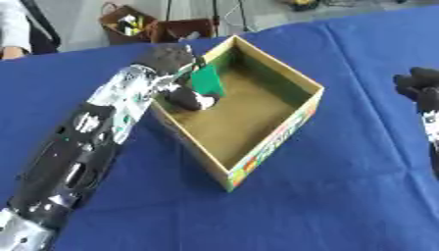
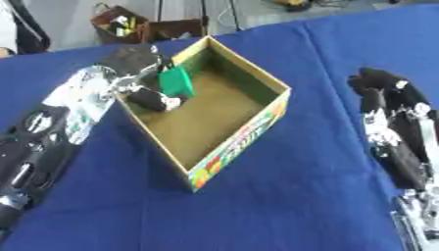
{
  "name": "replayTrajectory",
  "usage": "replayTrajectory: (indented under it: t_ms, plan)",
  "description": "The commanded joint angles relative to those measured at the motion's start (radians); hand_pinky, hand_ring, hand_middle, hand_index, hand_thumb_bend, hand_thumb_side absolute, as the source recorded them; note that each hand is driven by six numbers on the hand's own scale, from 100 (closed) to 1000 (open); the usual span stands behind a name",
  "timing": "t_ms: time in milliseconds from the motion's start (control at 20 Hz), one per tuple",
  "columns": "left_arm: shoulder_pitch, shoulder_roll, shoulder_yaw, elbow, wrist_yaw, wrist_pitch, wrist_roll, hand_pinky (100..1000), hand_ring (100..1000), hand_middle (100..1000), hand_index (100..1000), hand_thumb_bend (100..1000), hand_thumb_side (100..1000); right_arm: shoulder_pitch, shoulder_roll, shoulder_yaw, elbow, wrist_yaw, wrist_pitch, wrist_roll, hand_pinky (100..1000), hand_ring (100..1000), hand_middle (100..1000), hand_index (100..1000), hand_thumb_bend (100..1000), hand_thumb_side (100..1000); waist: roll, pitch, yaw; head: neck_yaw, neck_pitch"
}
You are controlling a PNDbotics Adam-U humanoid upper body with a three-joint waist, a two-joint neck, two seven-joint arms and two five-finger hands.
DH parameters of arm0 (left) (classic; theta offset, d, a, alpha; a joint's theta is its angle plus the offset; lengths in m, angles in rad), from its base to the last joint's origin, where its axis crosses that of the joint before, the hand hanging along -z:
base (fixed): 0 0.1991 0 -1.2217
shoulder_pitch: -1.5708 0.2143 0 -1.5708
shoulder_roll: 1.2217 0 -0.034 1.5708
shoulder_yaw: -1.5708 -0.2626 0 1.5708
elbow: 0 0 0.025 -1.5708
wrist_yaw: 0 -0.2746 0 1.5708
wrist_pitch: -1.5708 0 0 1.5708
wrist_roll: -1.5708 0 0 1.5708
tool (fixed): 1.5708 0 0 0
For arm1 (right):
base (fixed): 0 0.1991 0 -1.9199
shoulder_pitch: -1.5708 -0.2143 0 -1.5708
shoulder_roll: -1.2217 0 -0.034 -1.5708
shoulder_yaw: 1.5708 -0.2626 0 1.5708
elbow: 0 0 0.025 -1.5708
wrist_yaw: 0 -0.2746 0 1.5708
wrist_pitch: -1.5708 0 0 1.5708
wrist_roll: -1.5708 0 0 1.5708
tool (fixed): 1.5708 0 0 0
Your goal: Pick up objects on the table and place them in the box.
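The green thing [image 2: 177, 81] hangs inside the box [image 2: 249, 135], over its far-left corner, pinched in the left hand [image 2: 147, 96]'s curled fingers. I'd drop the hand a bit lower before opening it. The right hand [image 2: 387, 98] idles open at right.

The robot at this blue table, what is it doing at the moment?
Its left hand reaches over the far-left wall of the open cardboard box and holds a green object inside it, just above the box floor. The right hand hovers idle above the blue tablecloth to the right, holding nothing.
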Motion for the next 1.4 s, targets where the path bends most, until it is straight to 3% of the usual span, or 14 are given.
replayTrajectory:
  t_ms: [50, 300, 500, 550, 650, 750, 950, 1200, 1400]
  plan:
    - [-0.014, -0.006, 0.018, 0.008, -0.031, -0.029, 0.026, 153, 433, 360, 547, 100, 661, -0.008, -0.003, -0.002, -0.019, -0.008, 0.003, -0.003, 866, 826, 662, 800, 100, 568, -0.009, -0.017, -0.001, 0.003, -0.011]
    - [-0.013, -0.016, 0.011, 0.008, -0.024, -0.060, 0.039, 244, 499, 442, 668, 100, 747, -0.009, -0.002, -0.002, -0.019, -0.008, 0.008, -0.001, 866, 826, 661, 800, 100, 567, -0.008, -0.018, -0.001, 0.000, -0.013]
    - [-0.011, -0.012, 0.008, -0.001, -0.033, -0.058, 0.037, 407, 648, 636, 909, 100, 818, -0.009, -0.002, -0.002, -0.019, -0.009, 0.010, -0.001, 866, 826, 661, 800, 100, 567, -0.007, -0.020, -0.002, -0.002, -0.014]
    - [-0.012, -0.010, 0.008, -0.003, -0.046, -0.052, 0.035, 491, 731, 742, 960, 164, 818, -0.009, -0.002, -0.003, -0.019, -0.009, 0.010, -0.001, 866, 826, 659, 800, 100, 566, -0.007, -0.021, -0.001, -0.002, -0.014]
    - [-0.013, -0.005, 0.007, -0.008, -0.086, -0.037, 0.023, 636, 832, 829, 1000, 313, 825, -0.008, -0.002, -0.002, -0.019, -0.010, 0.012, -0.001, 866, 826, 658, 800, 100, 566, -0.006, -0.023, 0.001, -0.003, -0.013]
    - [-0.014, -0.002, 0.008, -0.012, -0.129, -0.020, 0.000, 715, 896, 873, 1000, 421, 821, -0.007, -0.001, -0.002, -0.019, -0.011, 0.014, 0.000, 866, 826, 658, 800, 100, 566, -0.006, -0.025, 0.003, -0.003, -0.012]
    - [-0.018, 0.006, 0.016, -0.026, -0.225, 0.034, -0.050, 793, 962, 907, 1000, 481, 808, -0.004, 0.001, -0.001, -0.019, -0.011, 0.018, 0.003, 866, 826, 656, 799, 100, 566, -0.006, -0.027, 0.006, -0.004, -0.009]
    - [-0.017, 0.016, 0.028, -0.067, -0.285, 0.059, -0.070, 772, 943, 878, 1000, 372, 820, -0.002, 0.002, -0.001, -0.019, -0.011, 0.021, 0.003, 866, 826, 656, 799, 100, 566, -0.007, -0.030, 0.009, -0.008, -0.009]
    - [-0.001, 0.034, 0.036, -0.154, -0.249, 0.055, -0.076, 741, 905, 825, 985, 342, 834, 0.002, 0.003, -0.003, -0.019, -0.007, 0.026, 0.002, 867, 827, 656, 799, 100, 567, -0.006, -0.032, 0.016, -0.013, -0.008]
